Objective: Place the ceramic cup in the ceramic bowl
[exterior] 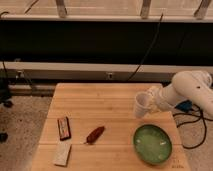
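Observation:
The ceramic cup point(140, 105) is white and tapered, held tilted above the right part of the wooden table point(100, 105). My gripper point(150, 100) comes in from the right on a white arm point(192, 89) and is shut on the cup. The ceramic bowl point(152, 144) is wide, shallow and pale green, and sits on the table's front right corner. The cup hangs above and slightly left of the bowl's far rim, apart from it.
A dark rectangular packet point(63, 127), a red-brown oblong item point(94, 134) and a pale flat packet point(62, 153) lie on the table's front left. A black cable point(192, 125) lies beyond the right edge. A dark wall panel point(100, 42) runs behind.

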Controlling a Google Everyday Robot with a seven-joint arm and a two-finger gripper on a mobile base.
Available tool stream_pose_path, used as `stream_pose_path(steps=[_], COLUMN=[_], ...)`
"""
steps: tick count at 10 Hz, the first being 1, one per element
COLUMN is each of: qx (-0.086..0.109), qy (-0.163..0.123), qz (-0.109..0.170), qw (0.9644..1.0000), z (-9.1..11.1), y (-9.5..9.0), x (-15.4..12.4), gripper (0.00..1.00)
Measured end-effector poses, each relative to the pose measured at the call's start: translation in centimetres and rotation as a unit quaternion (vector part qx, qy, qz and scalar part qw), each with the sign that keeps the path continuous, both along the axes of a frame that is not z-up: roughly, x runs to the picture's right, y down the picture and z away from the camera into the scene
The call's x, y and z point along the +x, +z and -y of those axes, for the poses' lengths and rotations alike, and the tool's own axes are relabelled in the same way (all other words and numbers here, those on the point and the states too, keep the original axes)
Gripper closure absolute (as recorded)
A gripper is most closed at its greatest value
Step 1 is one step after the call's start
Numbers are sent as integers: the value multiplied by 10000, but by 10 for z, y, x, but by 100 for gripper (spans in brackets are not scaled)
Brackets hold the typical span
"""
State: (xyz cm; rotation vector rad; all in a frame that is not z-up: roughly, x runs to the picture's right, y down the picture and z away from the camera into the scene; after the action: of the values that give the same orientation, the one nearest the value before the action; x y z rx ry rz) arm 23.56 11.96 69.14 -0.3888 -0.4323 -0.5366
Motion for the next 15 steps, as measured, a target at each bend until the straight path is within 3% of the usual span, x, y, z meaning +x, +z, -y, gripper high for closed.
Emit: stream_pose_path(steps=[15], qx=[-297], qy=[385], qz=[0], qw=[9988], z=[-44], y=[-3], x=[23], gripper=[100])
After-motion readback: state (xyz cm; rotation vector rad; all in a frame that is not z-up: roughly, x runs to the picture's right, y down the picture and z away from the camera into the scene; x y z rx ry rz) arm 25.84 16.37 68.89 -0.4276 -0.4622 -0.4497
